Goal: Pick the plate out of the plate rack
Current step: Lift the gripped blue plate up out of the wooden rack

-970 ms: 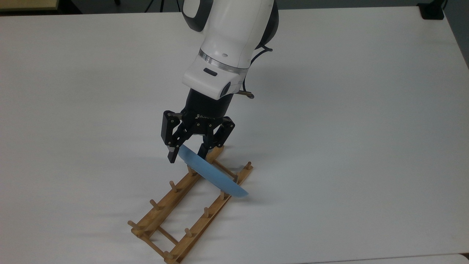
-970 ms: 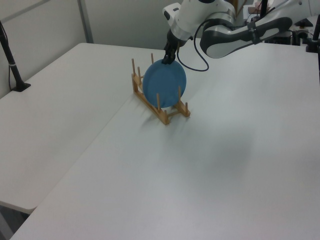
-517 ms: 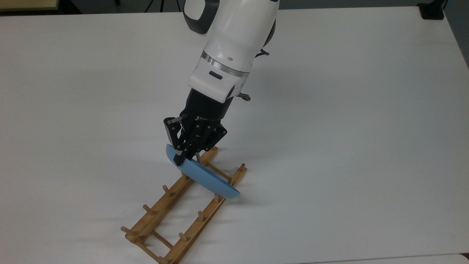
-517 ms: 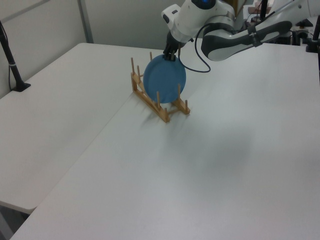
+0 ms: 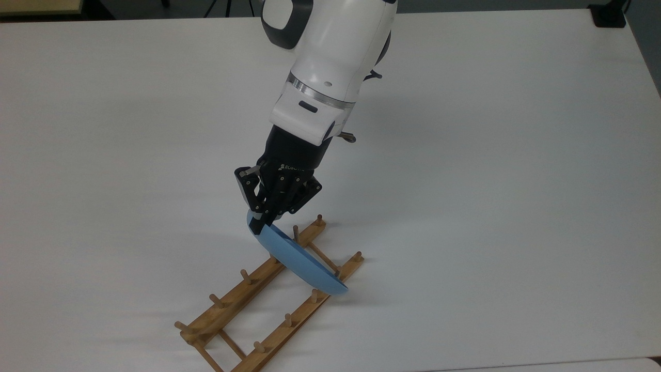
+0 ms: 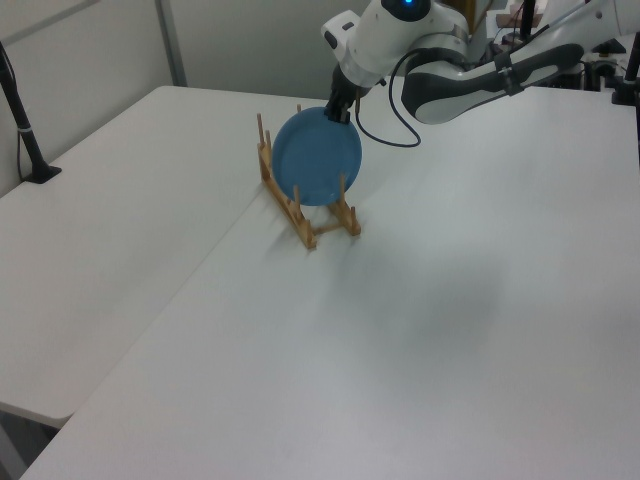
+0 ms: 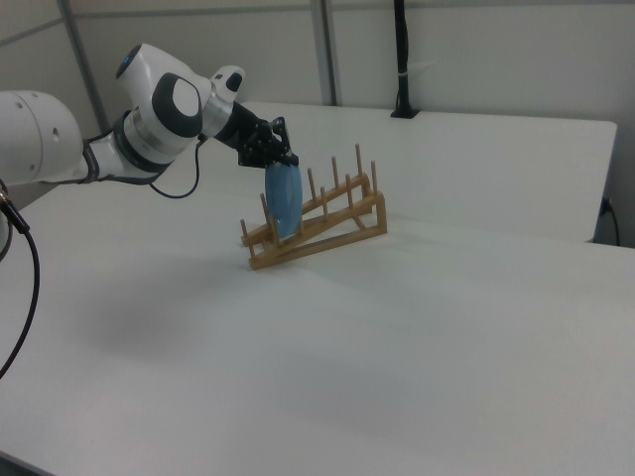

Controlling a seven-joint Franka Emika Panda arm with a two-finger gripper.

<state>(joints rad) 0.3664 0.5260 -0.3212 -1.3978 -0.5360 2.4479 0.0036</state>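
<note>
End effector [image 5: 260, 219] clenched on the top edge of the plate [image 5: 299, 258]. A second ago the fingers stood apart, straddling the rim; a moment ago they closed on it. Since then the plate rack [image 5: 268, 299] has shifted on the counter [image 5: 516, 181]: in the top view its near end has swung toward lower centre, and in the left view it sits further left. Judgement: grasp made, but the plate is dragging the rack instead of clearing the pegs; the lift needs to go straighter up.

Plate: round, plain light blue, shallow rim. In the left view [image 6: 317, 158] it shows face-on, standing on edge, lower part between the pegs. In the right view [image 7: 284, 201] it is edge-on at the rack's low end, centre left of frame.
</note>
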